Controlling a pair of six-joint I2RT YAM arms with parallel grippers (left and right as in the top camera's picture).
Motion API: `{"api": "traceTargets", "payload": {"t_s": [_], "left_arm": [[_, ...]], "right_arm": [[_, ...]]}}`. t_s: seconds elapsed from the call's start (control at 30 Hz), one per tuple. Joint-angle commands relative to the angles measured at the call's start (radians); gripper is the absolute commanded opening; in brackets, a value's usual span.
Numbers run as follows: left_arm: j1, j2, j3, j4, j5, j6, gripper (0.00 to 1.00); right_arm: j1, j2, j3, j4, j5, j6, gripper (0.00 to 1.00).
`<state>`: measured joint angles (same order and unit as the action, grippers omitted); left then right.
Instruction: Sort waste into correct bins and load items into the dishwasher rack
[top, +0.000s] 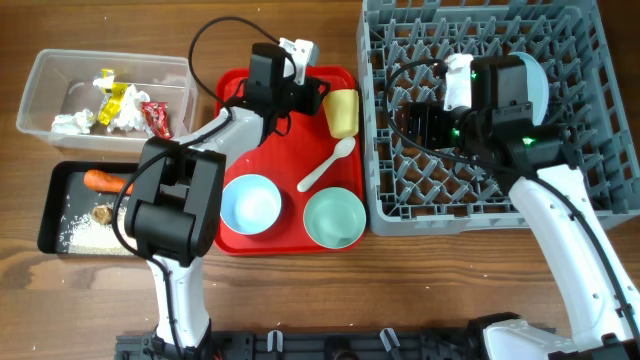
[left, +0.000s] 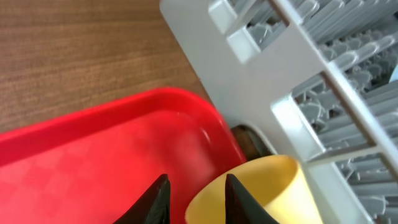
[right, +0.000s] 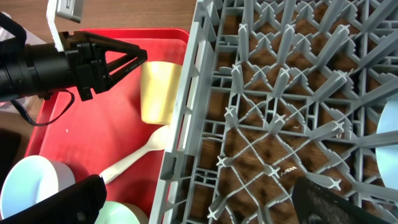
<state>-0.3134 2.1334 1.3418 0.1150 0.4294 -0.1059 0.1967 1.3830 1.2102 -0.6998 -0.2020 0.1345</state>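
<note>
On the wooden table (top: 300, 300), the small yellow cup (top: 341, 112) is lying on its side in the far right corner of the red serving tray (top: 291, 228), its long axis running near to far just beside the left wall of the dishwasher rack (top: 600, 190). The left gripper (left: 194, 186) is reaching in from the cup's left, its narrowly parted fingers sitting at the rim, though I cannot tell whether they are pinching it. The right gripper (right: 199, 182) is hanging wide open and empty over the rack, farther from the cup.
</note>
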Motion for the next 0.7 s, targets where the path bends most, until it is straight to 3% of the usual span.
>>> {"api": "traceTargets", "payload": {"t_s": [0.0, 0.37, 0.53, 0.67], "left_arm": [[-0.002, -0.029, 0.009, -0.054, 0.019, 0.024, 0.28], [0.004, -0.233, 0.009, -0.322, 0.019, 0.024, 0.27], [0.004, -0.239, 0.009, -0.364, -0.024, 0.023, 0.24], [0.003, -0.239, 0.009, -0.324, -0.025, 0.020, 0.24]], "right_arm": [[0.003, 0.012, -0.008, -0.005, -0.002, 0.006, 0.98], [0.003, 0.012, -0.008, -0.020, -0.016, 0.005, 0.99], [0.007, 0.012, -0.008, -0.035, -0.287, -0.101, 0.97], [0.047, 0.012, -0.008, -0.034, -0.238, -0.108, 0.97]]}}
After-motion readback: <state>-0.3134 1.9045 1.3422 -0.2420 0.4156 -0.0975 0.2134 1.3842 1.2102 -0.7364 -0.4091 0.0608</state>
